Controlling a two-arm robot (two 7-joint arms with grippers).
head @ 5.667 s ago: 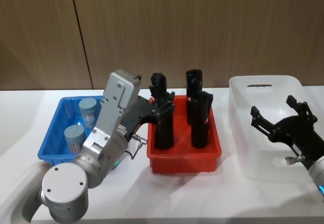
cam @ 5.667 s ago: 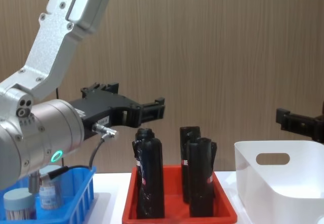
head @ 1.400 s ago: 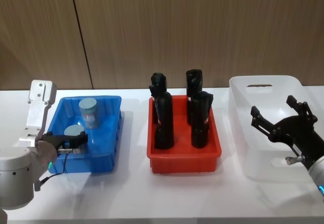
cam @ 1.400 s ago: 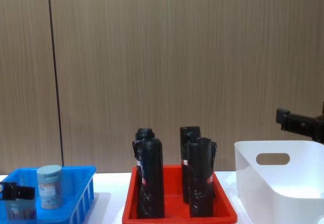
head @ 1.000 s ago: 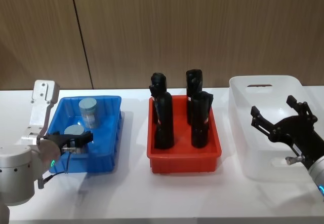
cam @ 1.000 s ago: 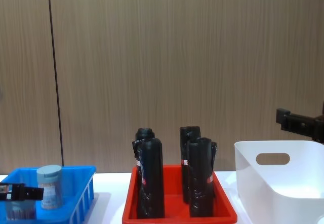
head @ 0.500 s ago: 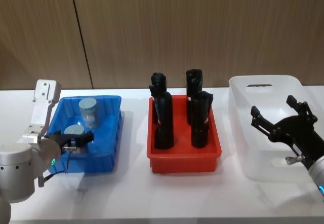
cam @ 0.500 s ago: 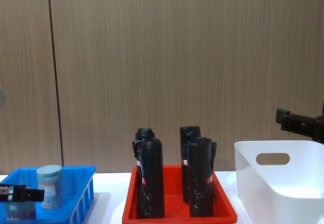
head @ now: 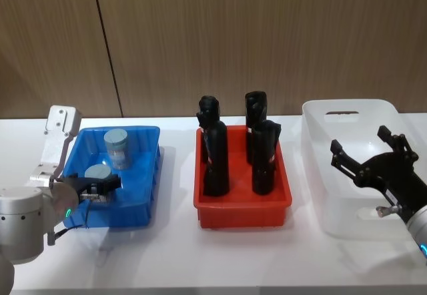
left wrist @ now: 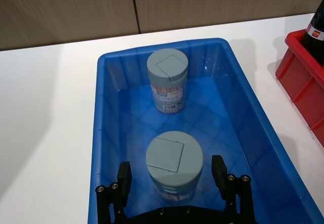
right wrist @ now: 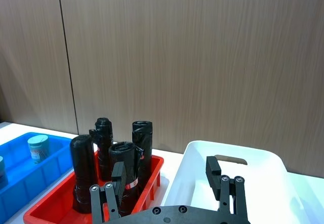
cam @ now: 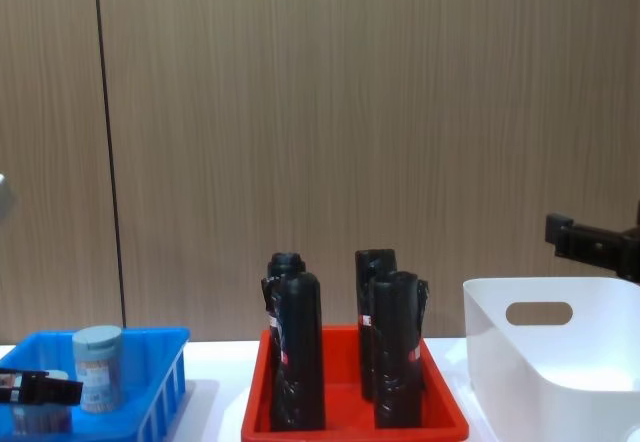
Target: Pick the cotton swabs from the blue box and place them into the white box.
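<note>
Two cotton swab jars with blue-grey lids stand in the blue box (head: 150, 175). The far jar (head: 117, 147) (left wrist: 167, 79) (cam: 97, 367) stands free. My left gripper (head: 100, 187) (left wrist: 172, 176) is open around the near jar (head: 98, 173) (left wrist: 174, 160), one finger on each side with a gap to the jar. My right gripper (head: 360, 141) (right wrist: 165, 172) hangs open over the white box (head: 347, 108) (right wrist: 238, 153) (cam: 540, 362), holding nothing.
A red tray (head: 243, 211) with several tall black bottles (head: 215, 155) stands between the blue box and the white box. White tabletop lies in front of all three containers, and a wood-panelled wall is behind.
The left arm swung from over the red tray back to the blue box and its open fingers settled around the near jar. The right arm has not moved.
</note>
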